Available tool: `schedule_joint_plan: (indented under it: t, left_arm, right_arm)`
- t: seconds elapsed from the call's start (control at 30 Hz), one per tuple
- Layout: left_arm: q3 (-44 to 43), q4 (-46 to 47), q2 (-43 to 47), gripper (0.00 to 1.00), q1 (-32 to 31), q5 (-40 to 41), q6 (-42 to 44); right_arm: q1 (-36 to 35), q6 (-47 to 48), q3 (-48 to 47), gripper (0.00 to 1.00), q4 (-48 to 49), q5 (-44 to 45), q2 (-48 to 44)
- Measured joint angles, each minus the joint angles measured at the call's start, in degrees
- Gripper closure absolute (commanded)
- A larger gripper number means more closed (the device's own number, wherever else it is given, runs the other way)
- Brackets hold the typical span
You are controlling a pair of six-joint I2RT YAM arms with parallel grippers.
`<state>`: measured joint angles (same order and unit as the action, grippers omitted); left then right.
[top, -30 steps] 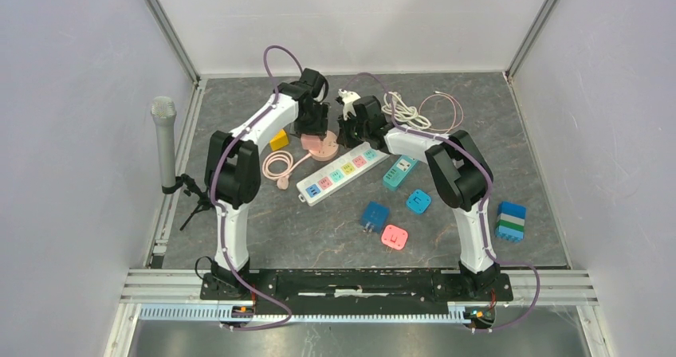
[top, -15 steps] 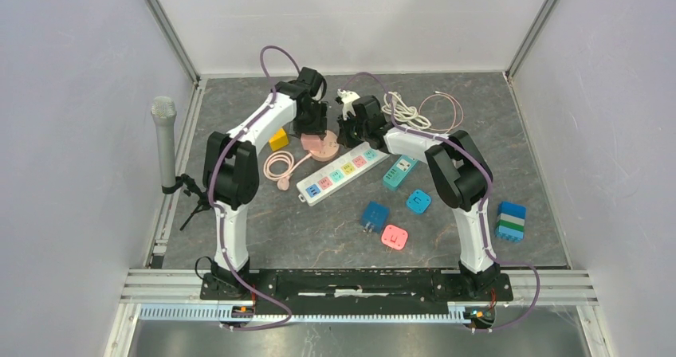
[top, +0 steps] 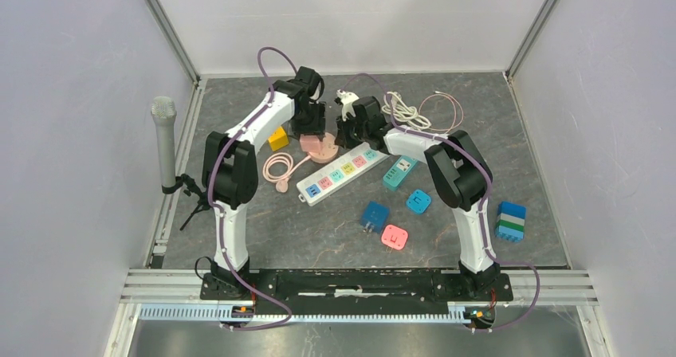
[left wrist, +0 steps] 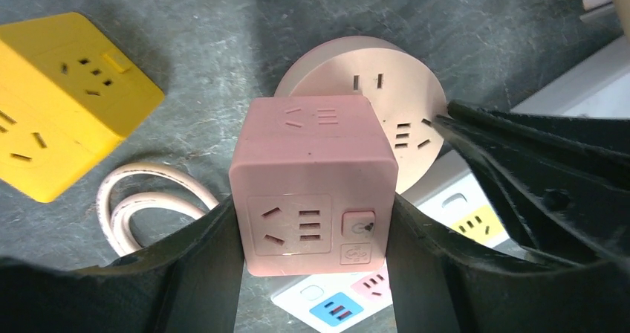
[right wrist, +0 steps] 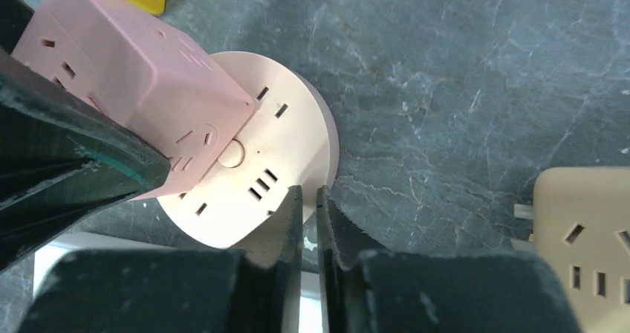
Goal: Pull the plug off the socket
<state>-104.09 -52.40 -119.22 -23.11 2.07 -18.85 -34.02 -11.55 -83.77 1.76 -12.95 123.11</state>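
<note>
A pink cube plug (left wrist: 312, 192) is held between my left gripper's (left wrist: 313, 214) fingers, over the left part of the round pink socket (left wrist: 405, 88). The left gripper (top: 310, 120) is shut on the cube. In the right wrist view the cube (right wrist: 141, 73) tilts over the round socket (right wrist: 282, 147); I cannot tell whether its prongs are still in. My right gripper (right wrist: 310, 199) is shut, empty, with its tips on the socket's near edge. It also shows in the top view (top: 347, 132), beside the socket (top: 319, 147).
A yellow cube socket (left wrist: 67, 102) and the socket's coiled pink cord (left wrist: 141, 207) lie to the left. A white power strip (top: 341, 171) lies in front. Loose teal (top: 400, 171), blue (top: 373, 215) and pink (top: 394, 236) adapters, white cables (top: 406, 111), a beige adapter (right wrist: 587, 244) and a microphone (top: 164, 138) are around.
My left gripper has shifted slightly up and toward the far side with the pink cube in it. The right arm has stayed in place.
</note>
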Motion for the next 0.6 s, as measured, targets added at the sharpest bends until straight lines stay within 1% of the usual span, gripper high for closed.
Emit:
schedule_joint_plan:
  t: [0.07,0.17,0.4,0.6]
  left_arm:
    - [0.0,-0.2,-0.1,0.97,-0.1,-0.4,0.0]
    - [0.0,-1.0,-0.2,0.97,-0.4,-0.5,-0.2]
    - [-0.1,-1.1,-0.2,0.97,-0.4,-0.3,-0.2]
    - [-0.6,-1.6,-0.2,0.97,-0.5,-0.3,-0.2]
  right_arm:
    - [0.1,-0.3,0.1,0.7,0.1,-1.0,0.1]
    - [0.4,-0.6,0.1,0.64,0.0,-1.6,0.3]
    - [0.8,-0.9,-0.3,0.65,-0.7,-2.0,0.7]
    - [0.7,1.0,-0.3,0.65,-1.0,-1.9,0.7]
